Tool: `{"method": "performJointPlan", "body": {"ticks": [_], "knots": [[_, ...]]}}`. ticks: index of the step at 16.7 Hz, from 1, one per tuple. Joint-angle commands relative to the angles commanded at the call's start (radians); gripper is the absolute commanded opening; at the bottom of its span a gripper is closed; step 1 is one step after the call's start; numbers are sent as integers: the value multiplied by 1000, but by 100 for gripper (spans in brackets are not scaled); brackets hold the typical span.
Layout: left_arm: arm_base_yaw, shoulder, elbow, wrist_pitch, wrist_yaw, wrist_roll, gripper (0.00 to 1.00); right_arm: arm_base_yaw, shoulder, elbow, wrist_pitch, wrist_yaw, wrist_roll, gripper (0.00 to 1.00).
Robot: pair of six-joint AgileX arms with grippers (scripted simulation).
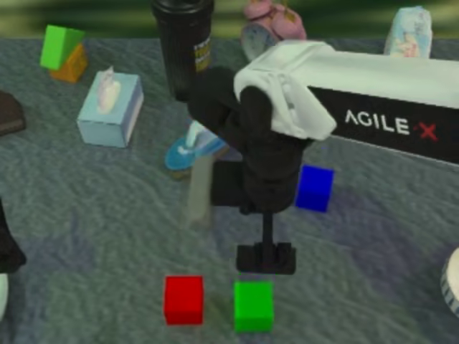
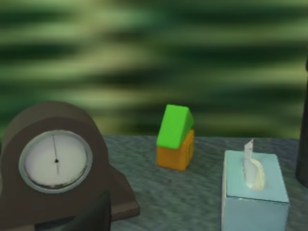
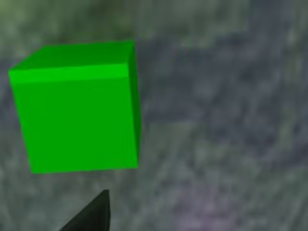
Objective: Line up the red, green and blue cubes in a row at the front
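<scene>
Grey textured tabletop is spreading beneath your right gripper (image 1: 266,258), which is hovering just behind the bright green matte cube (image 1: 253,306); its finger spacing cannot be told. Bright red matte cube (image 1: 183,299) is sitting front-left; deep blue matte cube (image 1: 315,188) is waiting behind-right, nearest this arm.

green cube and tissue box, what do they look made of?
Green cube: likely plastic or painted wood; flat matte faces, sharp edges, no glare. Tissue box: looks like pale blue card, dull finish, with soft white tissue poking from the top slot. Right gripper hovers just behind the cube.
</scene>
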Motion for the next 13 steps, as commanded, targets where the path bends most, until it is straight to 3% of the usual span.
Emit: {"method": "performJointPlan", "body": {"ticks": [4, 6, 13], "knots": [[0, 0, 0, 0, 0, 0, 100, -217, 127, 187, -56, 2, -86, 100], [0, 0, 0, 0, 0, 0, 100, -281, 171, 249, -74, 3, -118, 100], [0, 0, 0, 0, 0, 0, 100, -300, 189, 253, -61, 4, -129, 100]]}}
